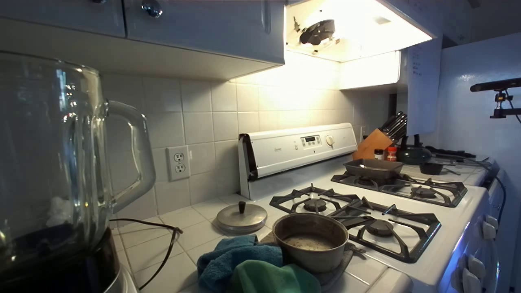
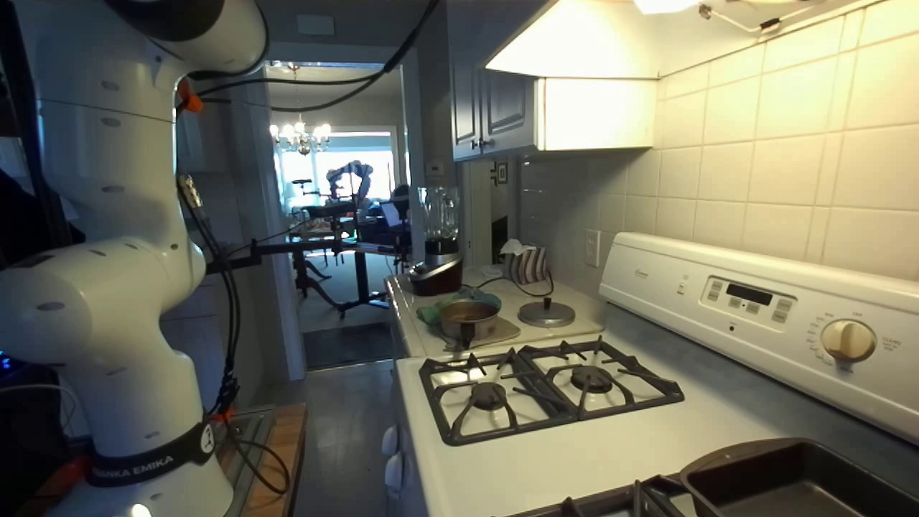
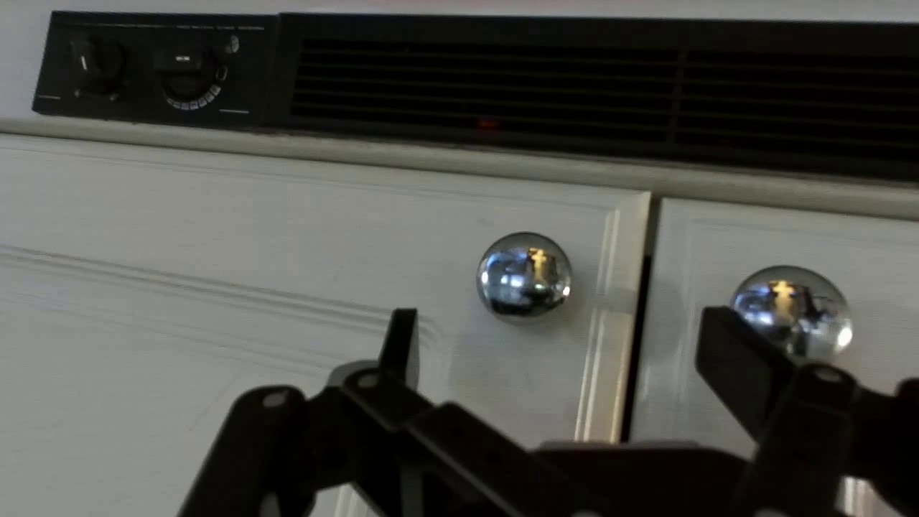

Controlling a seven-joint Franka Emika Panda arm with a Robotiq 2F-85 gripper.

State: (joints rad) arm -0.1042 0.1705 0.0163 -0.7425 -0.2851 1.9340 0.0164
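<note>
The black two-fingered gripper has its jaws spread wide, nothing held between them. In the wrist view, a shiny round chrome knob on a white panelled cabinet door lies between the jaws sideways, just above their tips and nearer the jaw on that view's left; being round, it shows no long axis. A matching chrome knob on the neighbouring white panelled door is partly covered by the opposite jaw; whether they touch, I cannot tell. Along that view's top runs a black slatted vent with a black control panel at its left. In an exterior view, the white jointed arm rises across from a white gas stove.
</note>
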